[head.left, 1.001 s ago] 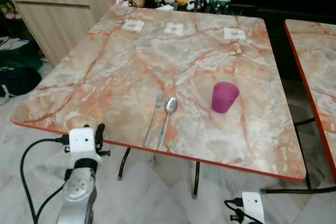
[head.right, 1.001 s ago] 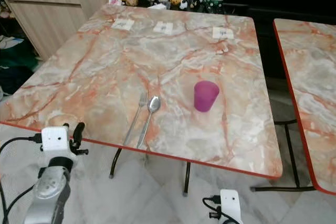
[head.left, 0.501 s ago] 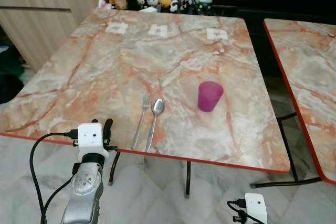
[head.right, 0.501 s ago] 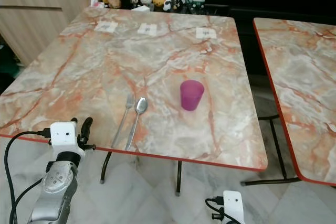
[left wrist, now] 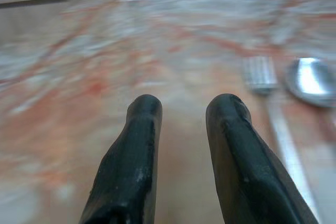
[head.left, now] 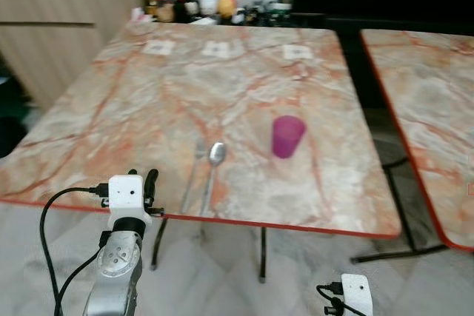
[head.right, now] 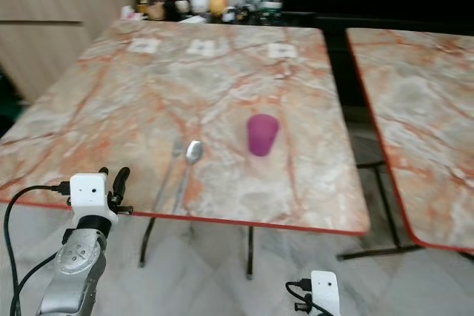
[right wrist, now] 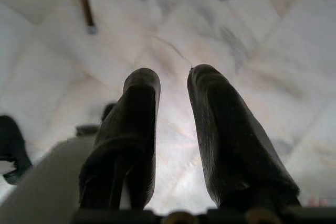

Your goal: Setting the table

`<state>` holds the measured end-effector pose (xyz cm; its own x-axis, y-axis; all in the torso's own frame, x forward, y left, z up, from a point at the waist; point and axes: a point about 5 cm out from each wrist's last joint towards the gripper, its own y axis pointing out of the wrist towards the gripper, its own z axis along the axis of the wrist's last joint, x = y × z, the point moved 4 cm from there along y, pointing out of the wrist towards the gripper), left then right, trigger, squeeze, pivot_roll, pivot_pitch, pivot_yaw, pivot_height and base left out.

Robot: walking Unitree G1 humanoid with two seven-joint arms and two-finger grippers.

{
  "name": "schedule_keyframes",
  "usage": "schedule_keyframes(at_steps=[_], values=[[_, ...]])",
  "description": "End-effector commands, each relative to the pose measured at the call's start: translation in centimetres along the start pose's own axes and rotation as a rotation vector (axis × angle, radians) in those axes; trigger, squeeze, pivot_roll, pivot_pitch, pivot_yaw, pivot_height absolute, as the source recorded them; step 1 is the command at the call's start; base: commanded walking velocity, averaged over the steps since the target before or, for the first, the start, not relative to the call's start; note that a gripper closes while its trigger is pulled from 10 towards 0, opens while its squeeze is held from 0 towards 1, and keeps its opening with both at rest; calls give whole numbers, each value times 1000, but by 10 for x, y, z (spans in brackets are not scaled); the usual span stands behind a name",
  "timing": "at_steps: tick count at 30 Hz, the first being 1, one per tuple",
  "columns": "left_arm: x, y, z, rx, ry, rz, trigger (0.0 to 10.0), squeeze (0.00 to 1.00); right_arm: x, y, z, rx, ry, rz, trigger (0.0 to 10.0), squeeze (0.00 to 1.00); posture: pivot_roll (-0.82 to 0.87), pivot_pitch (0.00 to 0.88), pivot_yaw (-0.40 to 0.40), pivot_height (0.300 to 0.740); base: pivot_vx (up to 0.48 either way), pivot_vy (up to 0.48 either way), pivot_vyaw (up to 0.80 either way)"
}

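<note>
Lower left of the head view: left gripper, raised on its silver arm at the near red edge of the marble table, over nothing.
- Fingers: a narrow gap apart, empty, touching nothing; tabletop runs beneath them in the wrist view.
- Fork and spoon: side by side near the front edge, centre of frame, handles toward the robot; close together, contact not discernible through blur.
- Purple cup: upright, right of the spoon and apart from it.
- Three paper squares: along the far side, before a row of figurines.
- Right gripper: low at bottom right of the head view, over pale floor, fingers slightly parted, holding nothing.

Handling note (judgement): the place setting does not look laid yet. Any next reach should start from above the cutlery, not sweep across it; thin flat handles want a wider opening and a low, level pinch. Frames are blurred; steady before approaching.
</note>
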<state>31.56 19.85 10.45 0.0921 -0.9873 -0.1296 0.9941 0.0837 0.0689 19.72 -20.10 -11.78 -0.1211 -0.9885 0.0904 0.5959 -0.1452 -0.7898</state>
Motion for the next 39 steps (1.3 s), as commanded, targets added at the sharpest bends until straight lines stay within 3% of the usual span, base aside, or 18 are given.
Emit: schedule_keyframes(at_steps=[1, 17, 19, 20, 22, 25, 28, 29, 35, 39], values=[[2, 0, -2, -8, 15, -19, 10000, 0, 2, 0, -2, -1, 11, -4, 10000, 0, -53, 38, 3, 740, 0, -337, 0], [25, 6, -1, -31, 44, -187, 10000, 0, 0, 0, 0, 2, 18, -1, 10000, 0, -38, 74, 1, 740, 0, -30, 0], [27, 7, -1, -33, 64, -202, 10000, 0, 0, 0, 0, 3, 19, -1, 10000, 0, -35, 78, 0, 740, 0, 0, 0], [29, 11, -1, -37, 136, -235, 10000, 0, 0, 0, 1, 4, 20, -2, 10000, 0, -35, 85, 0, 740, 0, 0, 0], [30, 15, -4, -53, 193, -252, 10000, 0, 0, 0, 2, 5, 22, -2, 10000, 0, -33, 88, 0, 740, 0, 0, 0], [34, 29, -5, -69, 219, -289, 10000, 0, -1, 0, 3, 8, 22, 1, 10000, 0, -38, 95, 1, 740, 0, 0, 0], [36, 34, -4, -67, 216, -292, 10000, 0, -1, 1, 3, 9, 23, 0, 10000, 0, -38, 97, 0, 740, 0, 0, 0], [39, 44, 0, -62, 205, -287, 10000, 1000, 0, 1, 3, 10, 23, -1, 10000, 0, -41, 102, 1, 740, 0, 0, 0], [46, 67, 12, -60, 208, -246, 10000, 1000, 0, 1, 3, 10, 27, -4, 10000, 0, -49, 112, 1, 740, 0, 0, 0], [51, 73, 12, -74, 222, -253, 10000, 1000, -1, 0, 2, 8, 29, -5, 10000, 0, -52, 119, 2, 740, 0, 0, 0]])
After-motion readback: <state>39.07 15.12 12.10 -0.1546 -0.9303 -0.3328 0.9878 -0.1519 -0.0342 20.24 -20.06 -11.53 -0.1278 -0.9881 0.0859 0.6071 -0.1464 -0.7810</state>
